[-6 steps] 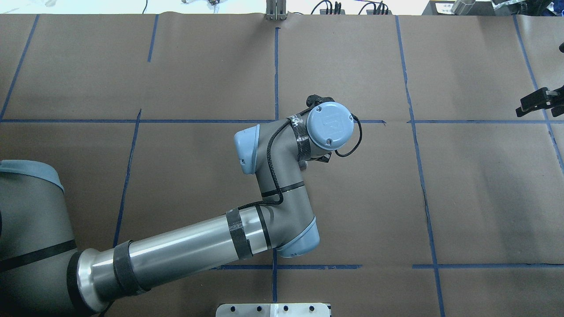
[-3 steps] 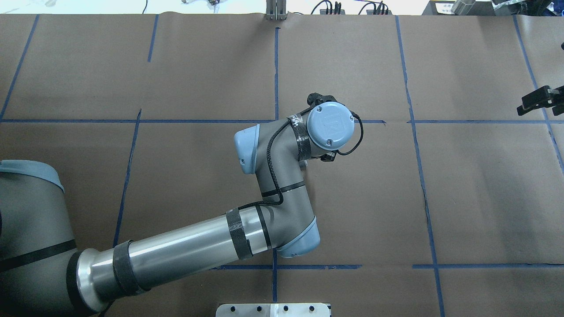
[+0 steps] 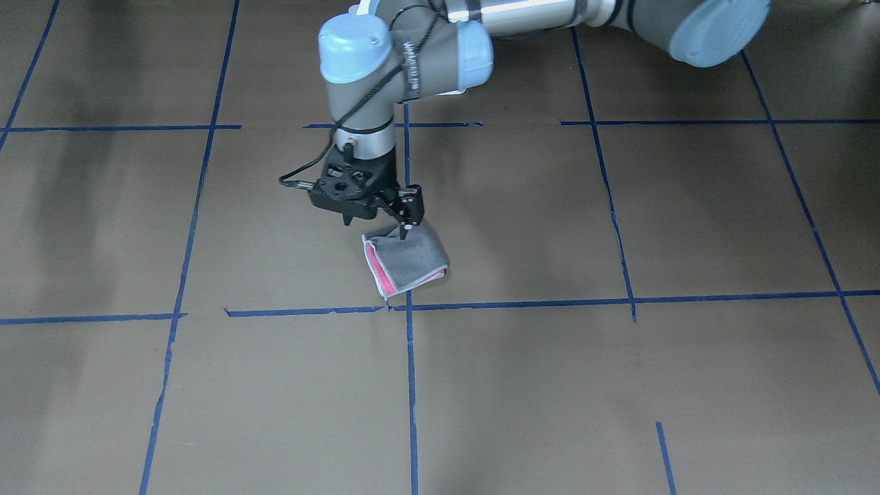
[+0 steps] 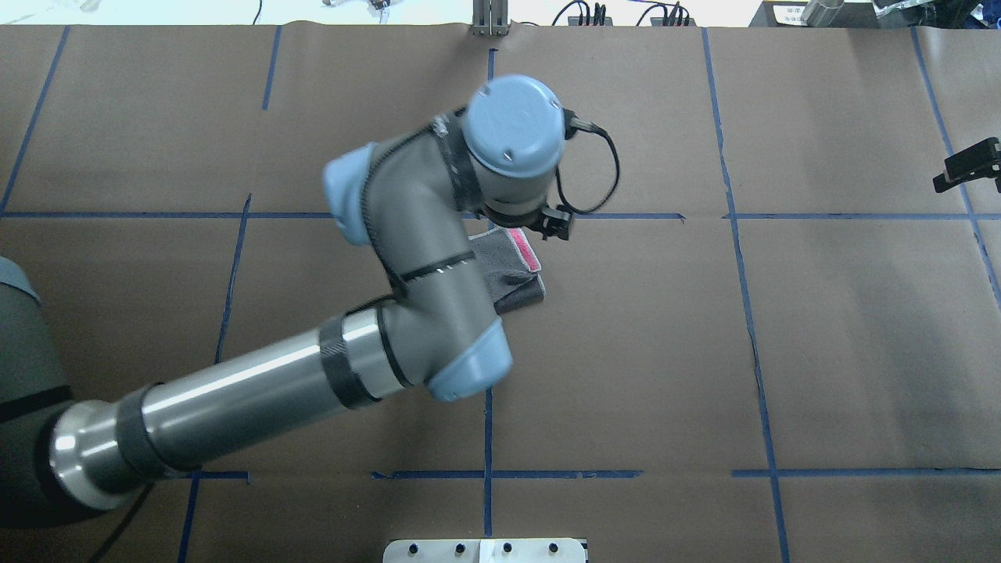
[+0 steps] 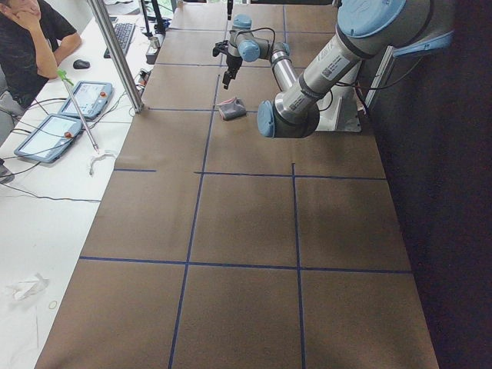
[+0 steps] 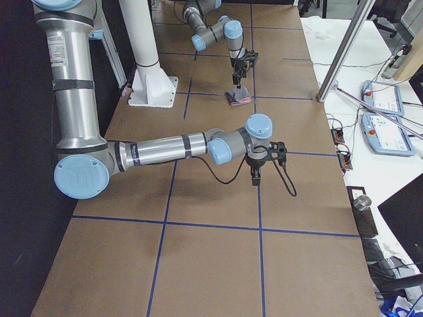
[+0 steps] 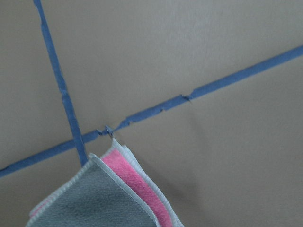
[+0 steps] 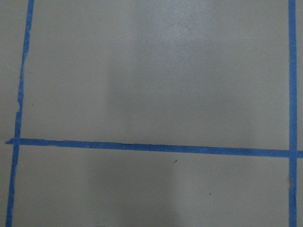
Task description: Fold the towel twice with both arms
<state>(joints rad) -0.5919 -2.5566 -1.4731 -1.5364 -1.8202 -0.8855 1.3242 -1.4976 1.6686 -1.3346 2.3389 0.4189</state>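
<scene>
1. The towel (image 3: pixel 407 265) lies folded small at the centre of the front-facing view. Its grey face is up, pink layers peek out along its lower-left edge, and it sits just above the blue tape cross (image 3: pixel 410 306)
2. The left gripper (image 3: pixel 376 228) hangs over the towel's upper edge with jaws spread, holding nothing. Both fingertips are well above the cloth. If one catches the terry on a later pass, the top layer could be dragged open
3. The layers look loosely stacked and uneven, so they may spring apart with nothing pinning them
4. The right gripper (image 4: pixel 970 166) sits at the right edge of the overhead view, well apart from the towel. It is open, and it looks too far off to steady anything
</scene>
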